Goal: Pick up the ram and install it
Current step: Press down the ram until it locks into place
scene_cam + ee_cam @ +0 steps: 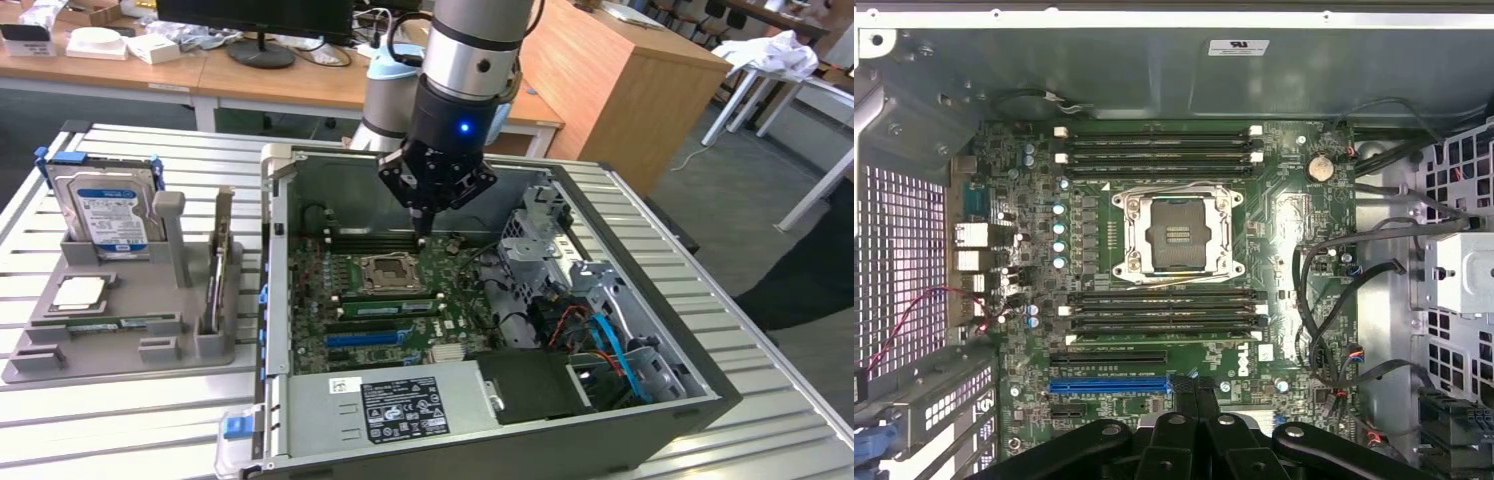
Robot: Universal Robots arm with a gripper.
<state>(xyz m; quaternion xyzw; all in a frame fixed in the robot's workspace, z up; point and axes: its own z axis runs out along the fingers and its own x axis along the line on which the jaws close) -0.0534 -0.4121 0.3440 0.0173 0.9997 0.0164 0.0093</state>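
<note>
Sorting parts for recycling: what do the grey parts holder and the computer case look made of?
Parts holder: probably plastic, matte grey with blocky moulded slots, no shine. Computer case: sheet metal by the look, bare grey-silver, with thin folded edges and perforated panels.

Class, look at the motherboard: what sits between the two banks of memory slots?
The processor socket, in its metal frame, lies between the memory slots; the wrist view shows this plainly.
</note>
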